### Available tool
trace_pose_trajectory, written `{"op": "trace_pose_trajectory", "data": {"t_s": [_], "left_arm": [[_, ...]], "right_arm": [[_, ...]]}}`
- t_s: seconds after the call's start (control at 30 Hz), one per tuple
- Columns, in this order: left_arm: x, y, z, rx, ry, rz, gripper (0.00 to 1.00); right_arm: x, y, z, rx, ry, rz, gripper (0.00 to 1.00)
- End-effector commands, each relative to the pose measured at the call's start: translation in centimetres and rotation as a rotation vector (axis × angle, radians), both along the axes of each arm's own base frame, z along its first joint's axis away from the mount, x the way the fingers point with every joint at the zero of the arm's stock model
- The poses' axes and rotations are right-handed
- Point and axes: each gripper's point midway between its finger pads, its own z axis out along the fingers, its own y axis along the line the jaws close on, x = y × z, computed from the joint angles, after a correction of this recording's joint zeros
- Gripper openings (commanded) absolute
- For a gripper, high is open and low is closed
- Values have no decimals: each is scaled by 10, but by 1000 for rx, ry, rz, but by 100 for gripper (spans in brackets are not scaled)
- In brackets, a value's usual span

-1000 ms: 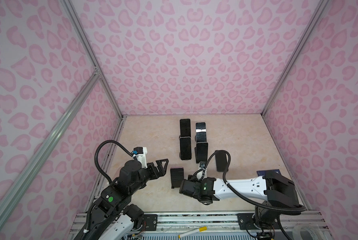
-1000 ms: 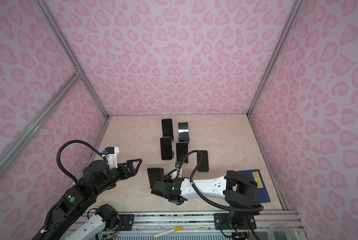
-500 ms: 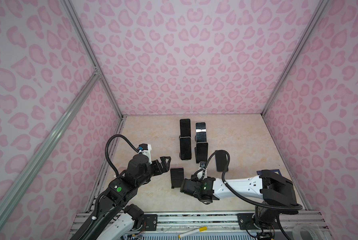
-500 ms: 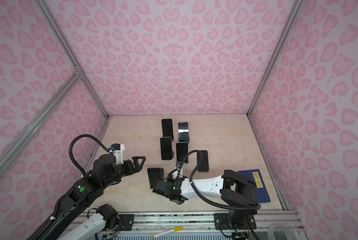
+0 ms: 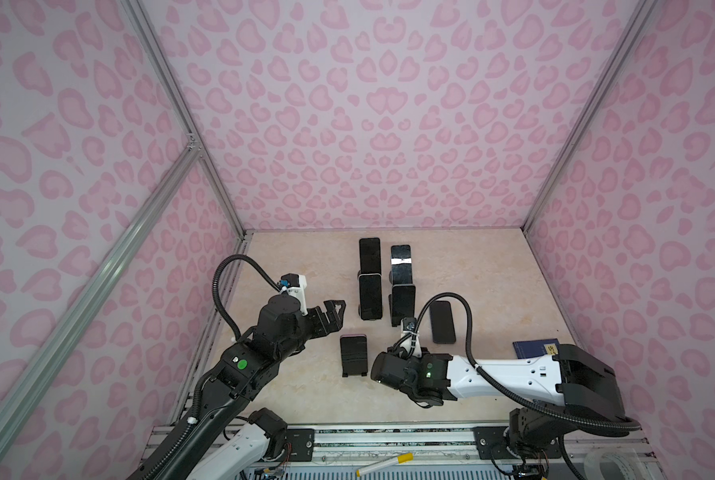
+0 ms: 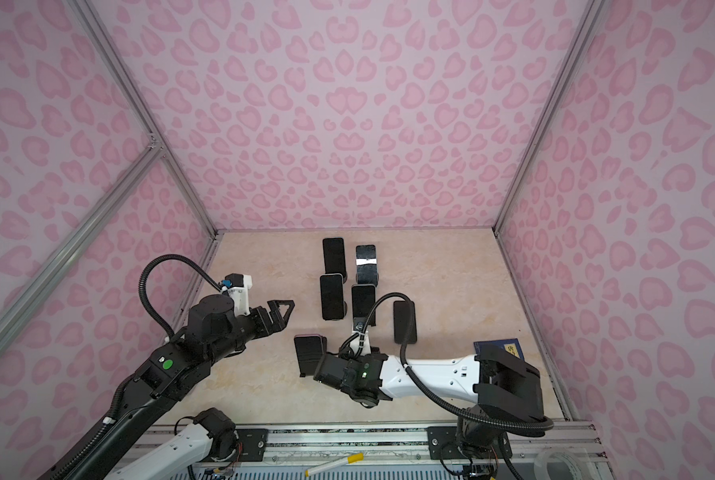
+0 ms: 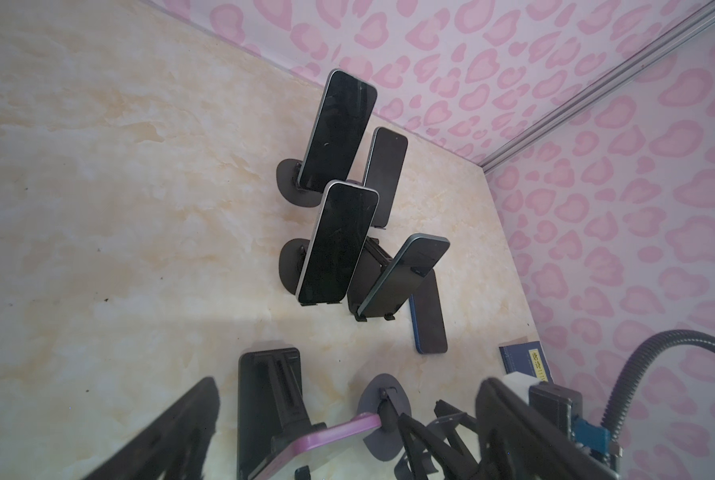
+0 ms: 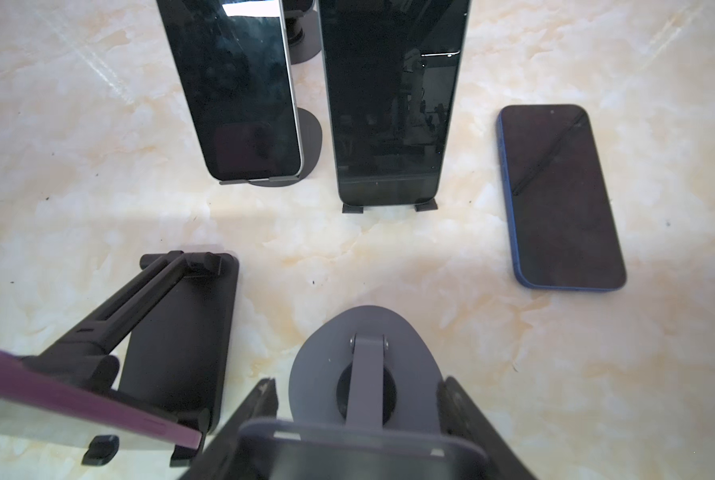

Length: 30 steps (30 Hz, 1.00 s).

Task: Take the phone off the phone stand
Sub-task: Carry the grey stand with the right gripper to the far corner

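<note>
An empty grey phone stand with a round base (image 8: pixel 314 370) is at the front of the table. My right gripper (image 8: pixel 357 384) is shut on the stand's holder plate, one finger on each side. In both top views the right wrist (image 5: pixel 393 370) hides the grip and the stand's plate. My left gripper (image 5: pixel 332 311) hangs open and empty above the table, to the left of the rows of phones. In the left wrist view its dark fingers (image 7: pixel 172 436) stand wide apart.
A purple-edged phone (image 5: pixel 352 353) rests on a black folding stand (image 8: pixel 177 332) just left of the right gripper. Several more phones on stands (image 5: pixel 370 297) are behind. A blue phone (image 5: pixel 442 322) lies flat at the right, with a blue booklet (image 5: pixel 534 348) near it.
My right gripper has closed from partly open onto the grey stand. The left arm has risen and reached farther in toward the phones, still open.
</note>
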Motion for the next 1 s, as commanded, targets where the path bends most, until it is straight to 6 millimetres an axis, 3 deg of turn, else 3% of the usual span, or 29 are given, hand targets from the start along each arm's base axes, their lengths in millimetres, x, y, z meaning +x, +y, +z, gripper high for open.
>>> {"op": "trace_pose_trajectory", "data": {"t_s": [0.0, 0.3, 0.57, 0.7, 0.97], "left_arm": [[7, -3, 21, -9, -64, -5, 99], [24, -11, 54, 15, -139, -19, 99], [41, -21, 68, 34, -142, -24, 99], [51, -24, 55, 67, -116, -17, 99], [66, -31, 15, 86, 7, -44, 100]], "right_arm": [[-1, -19, 7, -81, -15, 19, 58], [15, -91, 38, -141, -43, -45, 58], [70, -165, 67, -33, -86, -188, 58], [103, -196, 73, 24, -101, -242, 58], [176, -232, 67, -25, -68, -279, 58]]}}
